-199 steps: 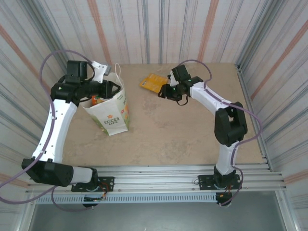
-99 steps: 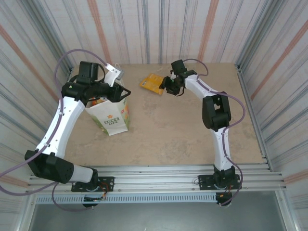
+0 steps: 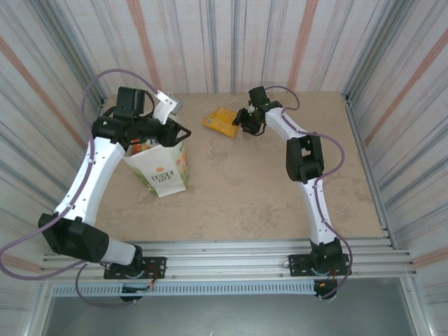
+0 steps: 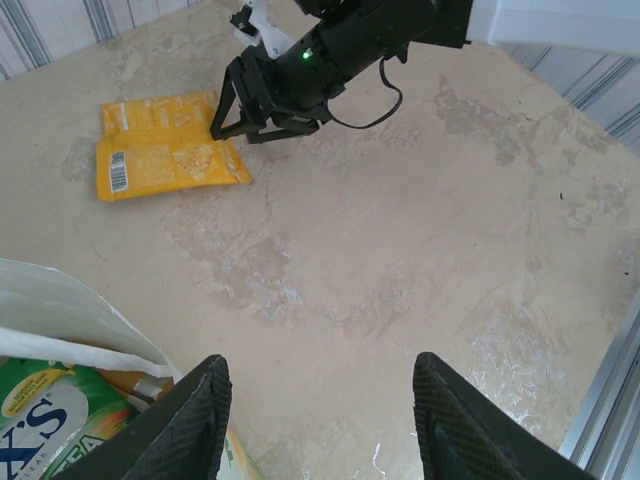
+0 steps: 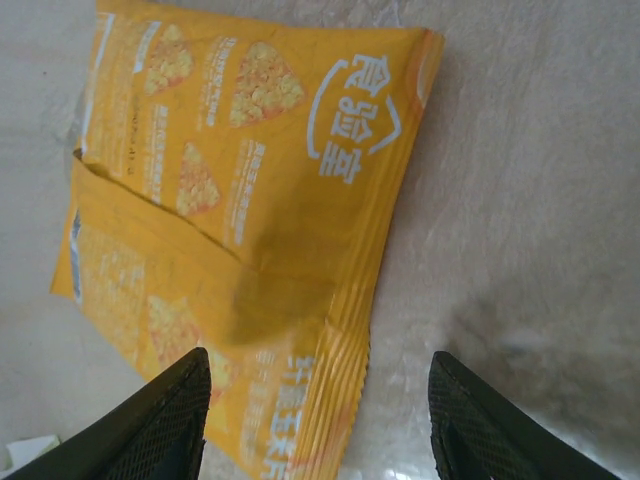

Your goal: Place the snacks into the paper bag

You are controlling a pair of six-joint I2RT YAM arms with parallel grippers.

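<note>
The paper bag [image 3: 162,166] stands upright at the left, cream-white with a flower print. An orange packet [image 3: 142,145] shows in its open mouth, and a green-white packet [image 4: 40,420] lies inside by the white rim [image 4: 70,305]. One yellow-orange packet lies flat at the far middle of the table [image 3: 266,189]. My right gripper [image 3: 240,127] stands open just above its near edge, its fingers straddling the packet's [image 5: 280,150] crimped end. My left gripper [image 3: 183,131] hangs open and empty beside the bag's right rim.
Corrugated striped walls close in the table on the far, left and right sides. A metal rail [image 3: 231,252] runs along the near edge by the arm bases. The right arm's dark wrist and cable [image 4: 340,50] stretch across the far middle.
The right arm has reached farther out and down, bringing its open gripper to the packet. The left arm has swung right, carrying its gripper from over the bag to its right rim.
</note>
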